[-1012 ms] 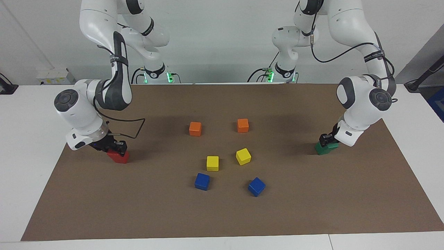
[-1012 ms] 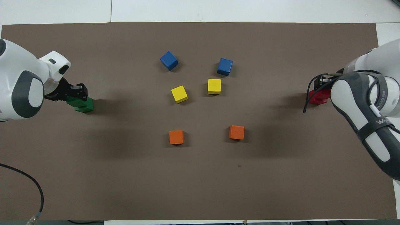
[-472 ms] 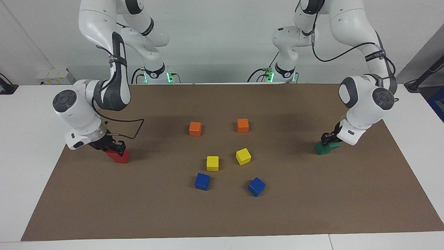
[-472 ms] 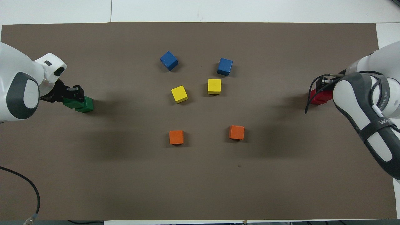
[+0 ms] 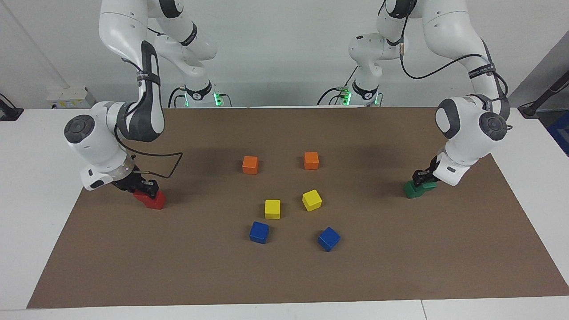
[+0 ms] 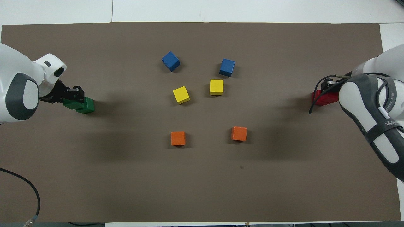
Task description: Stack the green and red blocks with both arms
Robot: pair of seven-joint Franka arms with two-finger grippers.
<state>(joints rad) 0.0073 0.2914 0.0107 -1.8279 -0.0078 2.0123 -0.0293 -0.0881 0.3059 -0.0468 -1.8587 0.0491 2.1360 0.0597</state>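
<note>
Facing view, left gripper (image 5: pixel 421 178) bent low, clamped on upper green block (image 5: pixel 426 186), right gripper (image 5: pixel 143 187) angled down, gripping upper red block (image 5: pixel 143 197).

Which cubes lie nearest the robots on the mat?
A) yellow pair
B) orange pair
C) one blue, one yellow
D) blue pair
B: the two orange cubes sit highest in the facing view, with the yellow cubes and blue cubes farther out.
</note>
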